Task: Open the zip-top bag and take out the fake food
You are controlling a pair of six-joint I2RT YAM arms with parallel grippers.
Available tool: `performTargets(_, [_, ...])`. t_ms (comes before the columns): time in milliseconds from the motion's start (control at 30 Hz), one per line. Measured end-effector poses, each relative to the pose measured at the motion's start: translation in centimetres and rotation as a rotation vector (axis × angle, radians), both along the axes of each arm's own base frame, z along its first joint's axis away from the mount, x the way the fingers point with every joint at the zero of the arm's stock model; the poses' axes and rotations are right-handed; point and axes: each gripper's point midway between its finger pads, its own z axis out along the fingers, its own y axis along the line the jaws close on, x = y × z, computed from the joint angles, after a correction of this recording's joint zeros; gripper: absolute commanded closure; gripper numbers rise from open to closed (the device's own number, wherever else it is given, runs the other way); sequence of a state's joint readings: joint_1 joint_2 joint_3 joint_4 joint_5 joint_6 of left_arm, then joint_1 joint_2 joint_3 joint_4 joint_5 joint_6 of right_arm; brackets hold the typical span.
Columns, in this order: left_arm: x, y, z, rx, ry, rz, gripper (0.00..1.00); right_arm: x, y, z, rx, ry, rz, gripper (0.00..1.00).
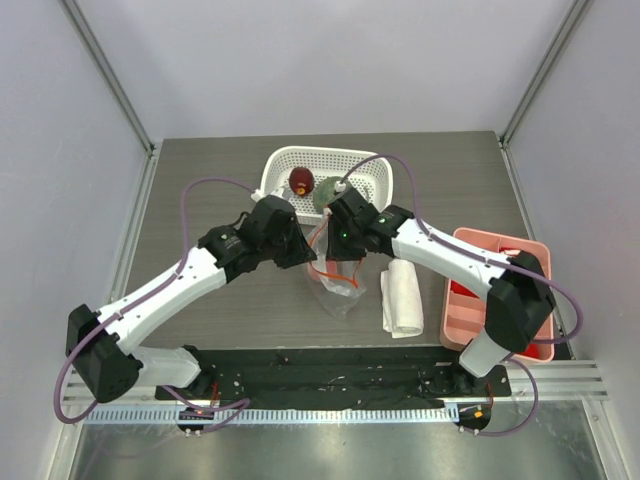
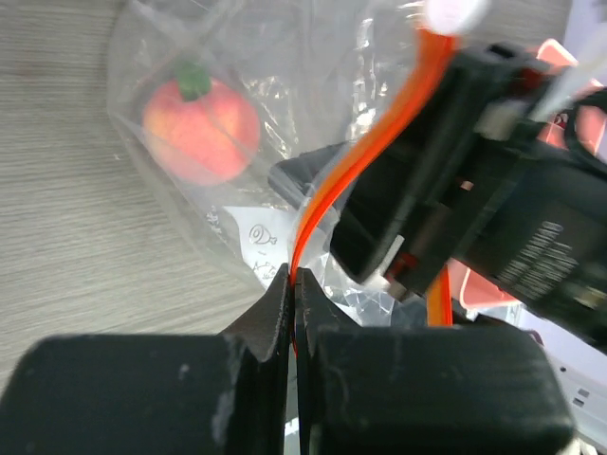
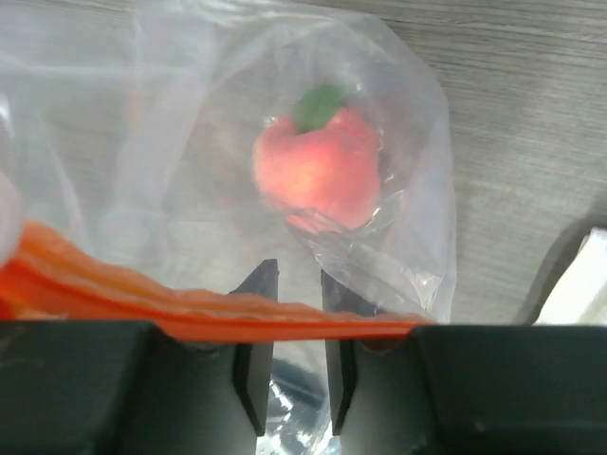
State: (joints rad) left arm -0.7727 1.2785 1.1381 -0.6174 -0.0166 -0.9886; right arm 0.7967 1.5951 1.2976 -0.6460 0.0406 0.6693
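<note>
The zip-top bag (image 1: 338, 290) hangs between my two grippers above the table. My left gripper (image 2: 293, 280) is shut on its orange-red zip strip (image 2: 327, 194), just left of the bag in the top view (image 1: 305, 255). My right gripper (image 3: 296, 275) has its jaws a little apart, its fingers reaching down inside the bag mouth, with the zip strip (image 3: 142, 294) lying across their base. The pinkish-red fruit (image 3: 318, 169) lies in the bottom of the bag and also shows in the left wrist view (image 2: 201, 130). The dark red fruit (image 1: 301, 181) and the green ball (image 1: 325, 195) sit in the white basket (image 1: 380, 180).
A folded white cloth (image 1: 403, 297) lies right of the bag. A pink tray (image 1: 480, 300) with red blocks stands at the right edge. The basket is just behind both grippers. The bag's white label (image 2: 258, 242) faces the left wrist camera.
</note>
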Motion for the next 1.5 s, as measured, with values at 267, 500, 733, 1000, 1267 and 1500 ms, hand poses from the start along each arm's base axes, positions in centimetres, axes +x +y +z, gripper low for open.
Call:
performTargets(267, [-0.1,1.6,0.3,0.028,-0.033,0.041,1.0,0.5,0.3,-2.6,-0.044,-0.009,0.061,0.39])
performTargets(500, [-1.1,2.9,-0.6,0.045,-0.028,0.054,1.0,0.9,2.1,-3.5,-0.015,-0.033,0.121,0.32])
performTargets(733, [-2.1,4.1,-2.2,0.07,-0.004,0.065,1.0,-0.1,3.8,-5.9,-0.014,-0.004,0.184,0.29])
performTargets(1000, [-3.6,5.9,-3.1,0.073,0.003,0.094,1.0,-1.1,6.2,-7.3,-0.014,-0.018,0.239,0.27])
performTargets(1267, [-5.1,7.8,-4.9,0.094,0.027,0.125,1.0,-0.5,8.6,-7.8,-0.014,-0.113,0.258,0.21])
performTargets(1500, [-5.6,8.8,-5.1,0.092,0.021,0.152,1.0,-0.2,9.9,-9.4,0.008,-0.164,0.273,0.18])
